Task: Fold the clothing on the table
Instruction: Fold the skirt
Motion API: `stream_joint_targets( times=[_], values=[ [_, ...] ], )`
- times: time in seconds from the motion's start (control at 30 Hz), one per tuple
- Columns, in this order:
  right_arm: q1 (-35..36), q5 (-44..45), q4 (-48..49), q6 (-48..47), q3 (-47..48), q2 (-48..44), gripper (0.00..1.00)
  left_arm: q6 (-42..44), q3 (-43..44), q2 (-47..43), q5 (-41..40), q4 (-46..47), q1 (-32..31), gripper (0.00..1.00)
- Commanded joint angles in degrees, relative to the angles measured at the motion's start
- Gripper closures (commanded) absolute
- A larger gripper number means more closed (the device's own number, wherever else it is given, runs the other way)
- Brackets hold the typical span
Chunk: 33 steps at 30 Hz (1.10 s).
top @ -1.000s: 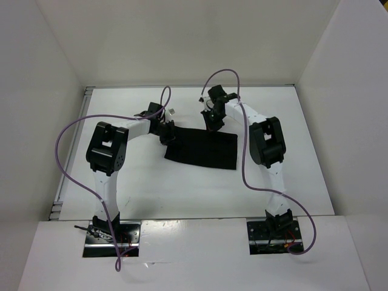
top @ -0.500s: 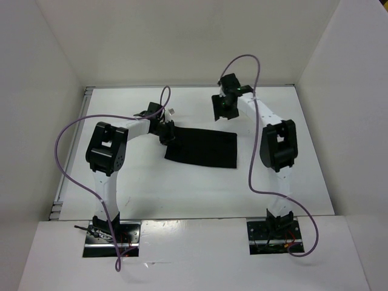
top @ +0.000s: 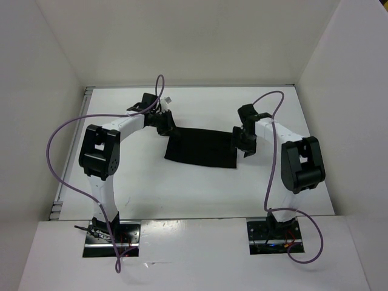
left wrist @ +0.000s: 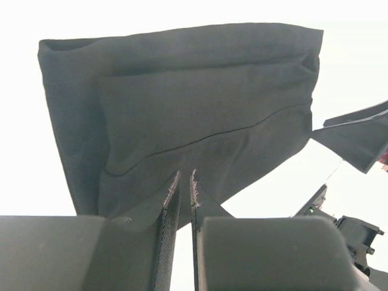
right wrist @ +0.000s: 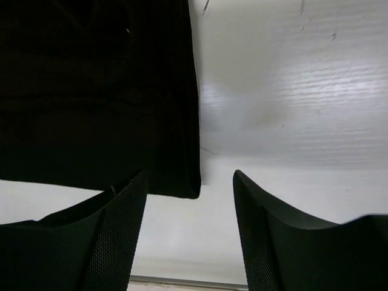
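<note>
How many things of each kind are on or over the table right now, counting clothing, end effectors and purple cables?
Clothing: 1
End effectors: 2, the left end effector and the right end effector
Purple cables: 2, the left cable and the right cable
Total: 5

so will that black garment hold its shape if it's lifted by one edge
Probably floppy: the clothing shows soft folds and rumpled layers. Likely light, lying thin and flat on the table.
</note>
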Motion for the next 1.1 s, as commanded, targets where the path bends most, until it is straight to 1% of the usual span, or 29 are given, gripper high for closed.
stream_joint_targets(
  times=[0.0, 0.03, 0.13, 0.17, 0.23, 0.27, 0.33, 0.6, 0.67, 0.7, 0.73, 0.87, 0.93, 1.0, 1.03, 1.07],
  values=[
    [0.0, -3.5, 3.7, 3.8, -1.2, -1.4, 0.37, 0.0, 1.8, -0.7, 2.4, -0.1, 0.1, 0.82],
    [0.0, -3.5, 3.7, 3.8, -1.8, -0.8, 0.37, 0.0, 1.8, -0.7, 2.4, -0.1, 0.1, 0.82],
    [0.0, -4.1, 5.8, 5.0, -2.5, 0.4, 0.41, 0.0, 1.8, -0.7, 2.4, -0.1, 0.1, 0.82],
    [-0.5, -4.8, 6.4, 5.1, -3.1, 0.4, 0.47, 0.0, 1.8, -0.7, 2.4, -0.6, 0.1, 0.81],
    [-1.0, -6.3, 7.5, 5.6, -3.1, 2.2, 0.53, 0.5, 1.8, -0.7, 2.4, -0.6, 0.1, 0.81],
    [-1.0, -6.3, 8.3, 5.6, -3.1, 2.2, 0.58, 0.5, 1.8, -0.7, 2.4, -0.6, 0.1, 0.81],
    [-1.0, -6.3, 9.0, 6.7, -3.6, 3.5, 0.62, 0.5, 1.8, -0.7, 2.4, -1.1, 0.1, 0.81],
    [-2.9, -3.3, 10.0, 8.5, -3.6, 4.1, 0.64, 0.5, 1.3, -1.3, 2.4, -1.1, 0.1, 0.81],
    [-2.9, -2.7, 9.5, 8.5, -3.6, 4.1, 0.60, 1.0, 1.3, -1.3, 2.4, -1.1, 0.1, 0.81],
    [-2.9, -2.0, 9.5, 8.5, -3.6, 4.1, 0.60, 1.1, 1.3, -1.3, 2.4, -1.1, 0.1, 0.81],
    [-2.9, -2.0, 9.5, 8.5, -3.6, 4.1, 0.57, 1.1, 1.3, -1.3, 2.4, -1.1, 0.1, 0.81],
    [-2.9, -1.5, 9.5, 8.5, -4.1, 4.7, 0.56, 1.1, 0.8, -1.3, 2.4, -1.1, 0.1, 0.81],
    [-2.9, -2.1, 11.4, 8.5, -5.3, 5.4, 0.56, 0.5, 0.2, -1.3, 2.4, -1.1, 0.1, 0.81],
    [-2.9, -2.7, 12.5, 9.6, -6.1, 6.8, 0.59, 0.5, 0.2, -2.0, 2.4, -1.1, 0.1, 0.81],
    [-2.9, -3.3, 12.5, 9.6, -6.7, 6.8, 0.65, 0.5, 0.2, -2.0, 2.4, -1.1, 0.1, 0.81],
    [-2.9, -3.9, 13.9, 9.6, -7.2, 7.6, 0.69, 0.5, -0.5, -2.8, 0.4, -1.1, 0.1, 0.81]
  ],
)
